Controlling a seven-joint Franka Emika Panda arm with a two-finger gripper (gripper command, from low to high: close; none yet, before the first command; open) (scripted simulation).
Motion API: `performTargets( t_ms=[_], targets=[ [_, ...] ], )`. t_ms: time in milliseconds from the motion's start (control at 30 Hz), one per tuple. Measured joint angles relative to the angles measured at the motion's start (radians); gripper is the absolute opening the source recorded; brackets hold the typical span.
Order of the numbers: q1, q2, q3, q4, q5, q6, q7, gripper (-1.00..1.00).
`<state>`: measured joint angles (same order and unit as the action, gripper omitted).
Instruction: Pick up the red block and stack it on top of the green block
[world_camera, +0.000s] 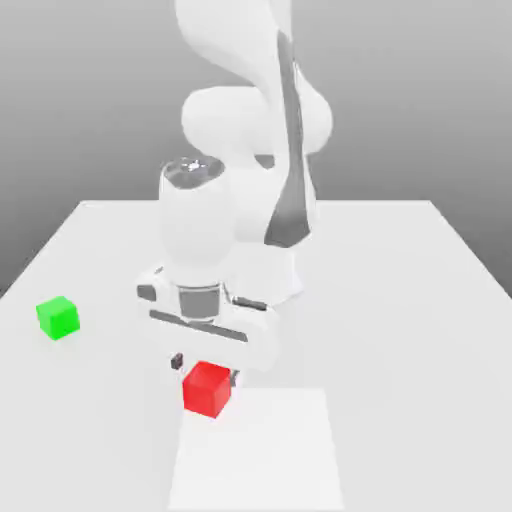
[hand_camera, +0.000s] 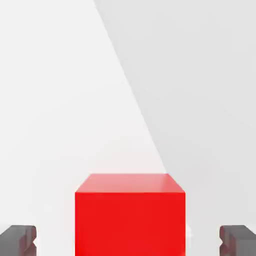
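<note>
I have my white two-finger gripper (hand_camera: 128, 241) pointed down at the small, glossy, bright red cube (world_camera: 207, 389), with my arm (world_camera: 197, 225) reaching forward from my white base (world_camera: 270, 275). My jaws are wide open, as far apart as they get, and I have hold of nothing. In the hand view, the red cube sits between my two dark grey fingertips (hand_camera: 234, 241), with a gap on either side of it, so neither one touches it. One flat face of the cube is turned squarely to my hand camera, and a paler red face shows as a narrow band along its edge.

In the exterior view, the red cube is at the near corner of my hand, by the corner of a brighter white rectangular patch (world_camera: 258, 450) on the pale, smooth surface (world_camera: 400, 330). The straight edge between that bright patch and the greyer ground runs slantwise up to the cube in my hand view. I cannot tell how much of the cube's footprint lies over the patch.

The small, plain, bright green cube (world_camera: 58, 318) rests on the surface toward the exterior view's left, well apart from both the red cube and my gripper. Its top is bare, and it sits slightly turned, with two side faces showing.
</note>
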<state>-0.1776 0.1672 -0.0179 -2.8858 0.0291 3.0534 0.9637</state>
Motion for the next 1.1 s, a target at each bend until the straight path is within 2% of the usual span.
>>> performTargets(
  t_ms=[33, 267, 533, 1100],
  targets=[
    [-0.004, 0.018, 0.004, 0.002, 0.002, 0.016, -0.002, -1.00],
    [-0.006, 0.014, 0.006, 0.002, -0.003, 0.013, 0.003, -1.00],
    [-0.014, -0.244, -0.011, -0.033, -0.037, -0.211, 0.025, -1.00],
    [-0.468, -0.319, -0.399, 0.054, -0.169, -0.363, 0.007, -1.00]
  ],
)
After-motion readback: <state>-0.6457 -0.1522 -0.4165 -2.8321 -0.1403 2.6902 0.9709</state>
